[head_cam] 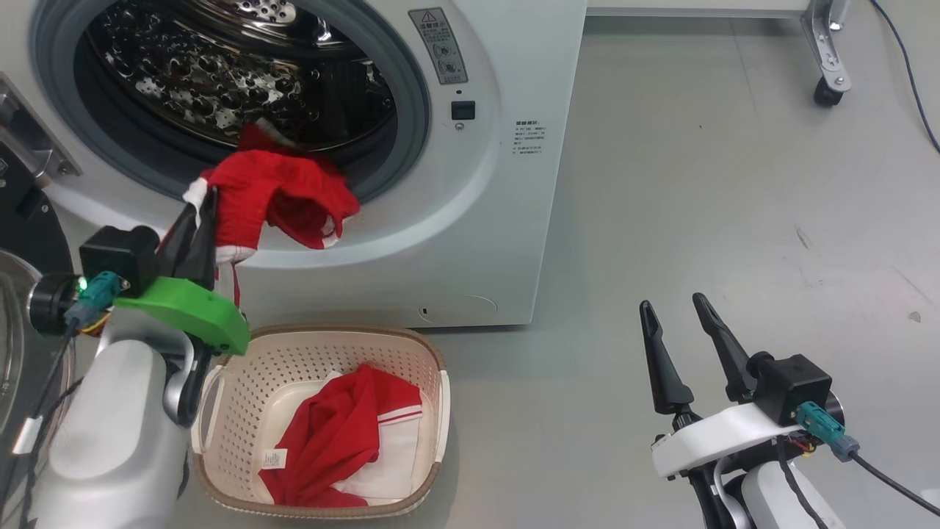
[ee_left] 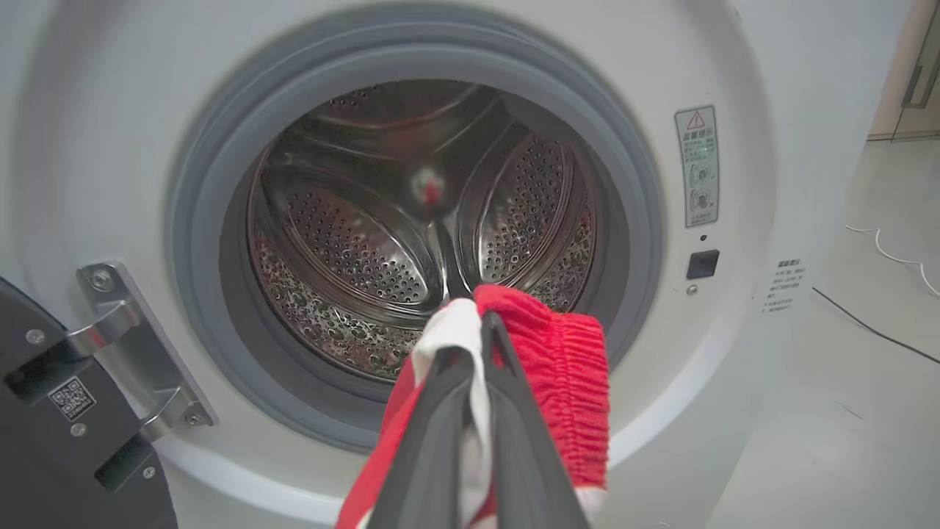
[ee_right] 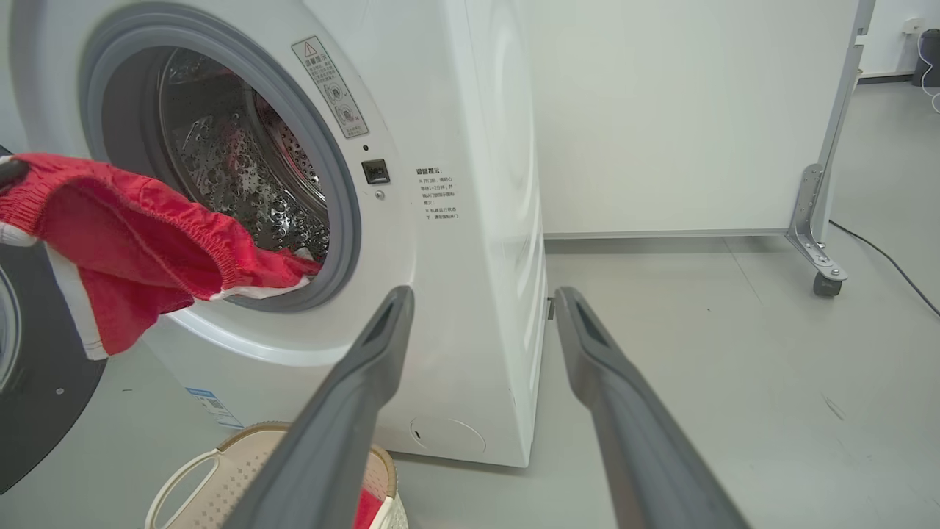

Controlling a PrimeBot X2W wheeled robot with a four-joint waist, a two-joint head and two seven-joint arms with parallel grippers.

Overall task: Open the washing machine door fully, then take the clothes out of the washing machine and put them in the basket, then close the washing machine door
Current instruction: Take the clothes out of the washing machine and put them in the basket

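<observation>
Here, left jaws clamp the clothes (head_cam: 283, 195) trailing from the washing machine (head_cam: 507, 220).

washing machine (ee_left: 734, 73) front, up and right of the left gripper (ee_left: 470, 336) jaws: grey warning sticker (ee_left: 696, 167) with red triangle sign and pictograms, characters too small to read. further right: printed notice block (ee_left: 787, 283), illegible. low and left of the jaws: qr code sticker (ee_left: 71, 397) on the washing machine door (ee_left: 44, 470). below the jaws, white tag (head_cam: 273, 459) on the clothes (head_cam: 330, 433) in the basket (head_cam: 242, 367): mark unreadable.
</observation>
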